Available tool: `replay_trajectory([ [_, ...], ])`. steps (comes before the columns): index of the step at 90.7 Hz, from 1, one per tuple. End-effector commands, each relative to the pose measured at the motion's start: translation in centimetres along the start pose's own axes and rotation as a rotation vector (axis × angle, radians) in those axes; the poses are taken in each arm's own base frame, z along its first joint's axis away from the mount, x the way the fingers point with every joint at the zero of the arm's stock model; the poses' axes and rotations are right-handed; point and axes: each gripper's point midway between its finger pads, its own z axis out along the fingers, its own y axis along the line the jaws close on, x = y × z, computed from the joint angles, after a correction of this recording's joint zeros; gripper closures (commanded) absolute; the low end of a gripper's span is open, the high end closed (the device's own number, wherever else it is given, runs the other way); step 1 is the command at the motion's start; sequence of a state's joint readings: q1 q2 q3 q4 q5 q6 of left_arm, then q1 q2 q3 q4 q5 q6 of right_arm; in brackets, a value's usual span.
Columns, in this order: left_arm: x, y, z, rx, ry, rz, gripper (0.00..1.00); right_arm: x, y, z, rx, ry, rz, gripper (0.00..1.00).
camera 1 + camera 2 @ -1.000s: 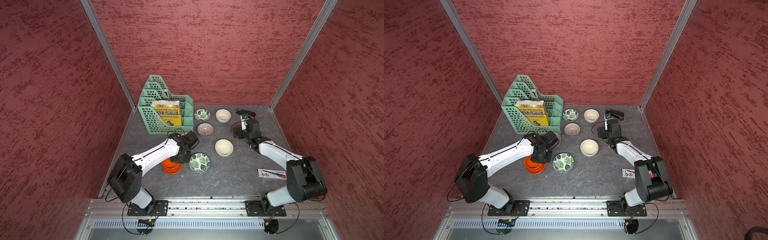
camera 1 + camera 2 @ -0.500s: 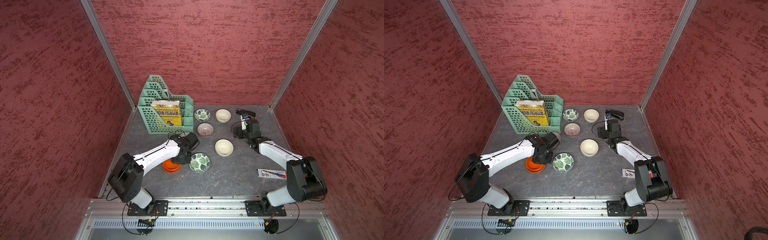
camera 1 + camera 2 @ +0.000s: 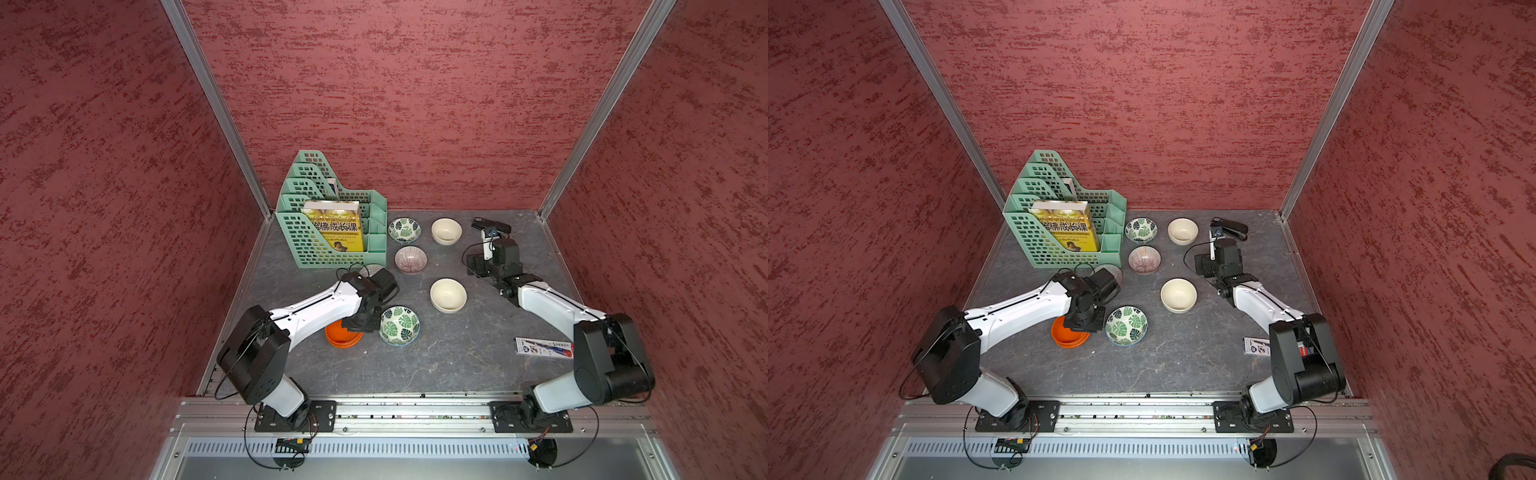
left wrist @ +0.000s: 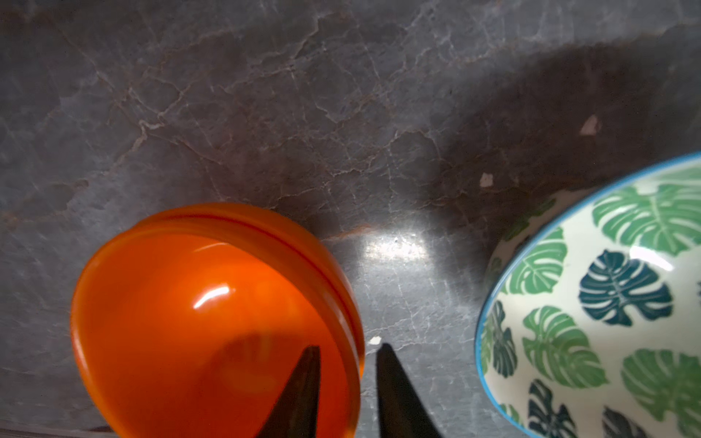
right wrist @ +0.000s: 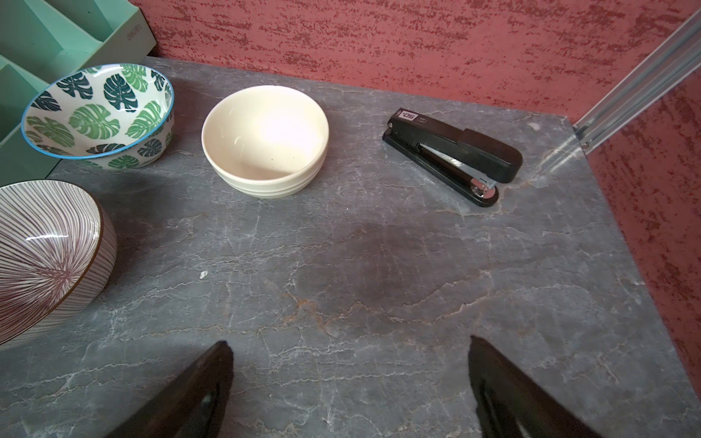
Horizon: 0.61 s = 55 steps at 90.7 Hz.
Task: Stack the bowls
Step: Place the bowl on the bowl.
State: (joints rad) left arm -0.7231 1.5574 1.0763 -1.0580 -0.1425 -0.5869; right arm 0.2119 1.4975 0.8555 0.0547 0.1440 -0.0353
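In a top view the rack (image 3: 299,245) stands at centre left of the worktop (image 3: 436,365), with a book (image 3: 334,226) in its front slot. A row runs to its right: rear bowl (image 3: 404,230), next bowl (image 3: 446,231), stapler (image 3: 491,225). Below the rear bowl sits the middle bowl (image 3: 410,259), and to its lower right the lone bowl (image 3: 448,295). Lower still, the nested bowls (image 3: 338,338) lie just left of the front bowl (image 3: 399,325). A packet (image 3: 543,347) lies at lower right.

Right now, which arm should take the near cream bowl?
Right. The right gripper is open, empty and close to the near cream bowl. The left gripper straddles the orange stack's rim, with a leaf bowl between it and the near cream bowl.
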Motion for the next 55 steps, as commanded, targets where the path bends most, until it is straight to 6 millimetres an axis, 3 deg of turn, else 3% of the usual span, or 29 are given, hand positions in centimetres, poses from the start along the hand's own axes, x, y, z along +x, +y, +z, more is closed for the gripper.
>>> replay_trajectory([
  [1, -0.8, 0.2, -1.2, 0.002, -0.051, -0.014, 0.52, -1.5, -0.2, -0.7, -0.003, -0.033, 0.019, 0.02],
  [15, -2.1, 0.6, -4.3, 0.012, -0.13, -0.018, 0.31, -1.8, 0.7, -0.7, -0.051, -0.022, 0.036, 0.02],
  [19, -2.8, 0.9, -5.6, 0.01, -0.169, -0.019, 0.19, -2.1, 1.6, -0.6, -0.081, -0.014, 0.037, 0.01],
  [21, -3.2, 1.1, -6.4, 0.012, -0.191, -0.023, 0.06, -2.2, 2.0, -0.6, -0.094, -0.007, 0.034, 0.02],
  [23, -3.5, 1.3, -7.1, 0.012, -0.21, -0.024, 0.01, -2.7, 2.7, -0.7, -0.109, -0.01, 0.028, 0.02],
  [32, -5.8, 2.5, -9.9, 0.02, -0.301, -0.046, 0.0, -4.3, 6.5, -1.1, -0.179, 0.002, -0.032, 0.04],
  [41, -8.4, 4.9, -11.5, 0.002, -0.377, -0.119, 0.0, -6.2, 11.2, -2.4, -0.269, -0.003, -0.074, 0.05],
  [48, -10.2, 7.4, -11.8, -0.015, -0.409, -0.193, 0.0, -6.7, 15.0, -3.5, -0.355, 0.018, -0.086, 0.06],
  [55, -11.5, 9.1, -11.7, -0.004, -0.418, -0.215, 0.0, -5.8, 19.2, -4.6, -0.441, 0.066, -0.107, 0.07],
])
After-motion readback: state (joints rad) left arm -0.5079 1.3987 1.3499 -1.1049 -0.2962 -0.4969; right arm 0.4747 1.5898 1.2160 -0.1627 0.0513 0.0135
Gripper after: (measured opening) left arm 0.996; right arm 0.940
